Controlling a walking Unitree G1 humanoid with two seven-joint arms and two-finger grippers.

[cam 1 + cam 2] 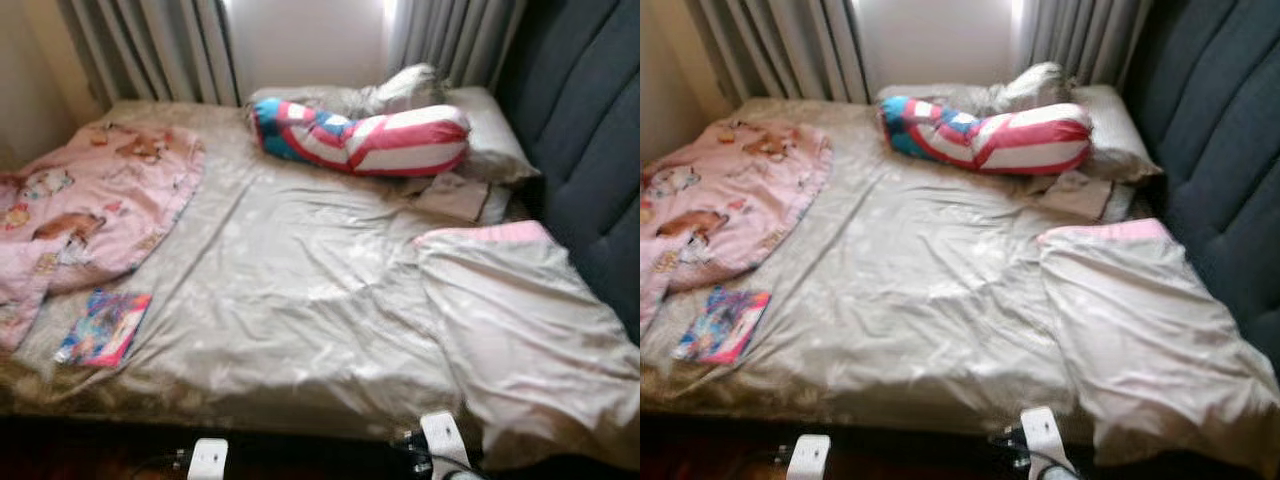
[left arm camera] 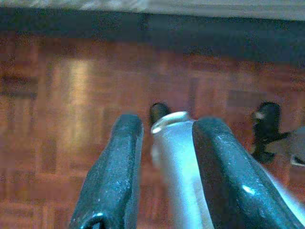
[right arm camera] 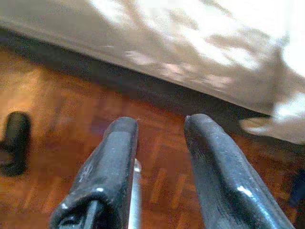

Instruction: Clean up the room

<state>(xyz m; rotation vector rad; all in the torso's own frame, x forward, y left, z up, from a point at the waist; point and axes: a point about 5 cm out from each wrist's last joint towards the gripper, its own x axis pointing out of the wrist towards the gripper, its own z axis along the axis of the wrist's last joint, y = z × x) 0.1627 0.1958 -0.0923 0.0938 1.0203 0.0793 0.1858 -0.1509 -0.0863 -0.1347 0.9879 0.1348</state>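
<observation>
A wide bed [image 1: 300, 300] with a creased pale sheet lies before me. A pink cartoon-print blanket [image 1: 95, 200] is crumpled at its left side. Below that, a colourful book [image 1: 103, 327] lies near the front edge. A red, white and blue striped bolster [image 1: 365, 137] rests at the far end against a pale pillow [image 1: 490, 125]. A pale duvet with a pink edge [image 1: 520, 320] is bunched on the right and hangs over the front. My left gripper [image 2: 167, 125] and right gripper [image 3: 161, 123] hang open low over the floor, holding nothing.
A dark padded headboard [image 1: 590, 150] runs along the bed's right side, and grey curtains [image 1: 160, 50] hang behind. A small folded cloth [image 1: 455, 195] lies under the bolster. Reddish parquet floor [image 2: 71, 95] meets the bed's dark base [image 3: 157, 90]. My two forearms [image 1: 207, 458] show at the bed's front edge.
</observation>
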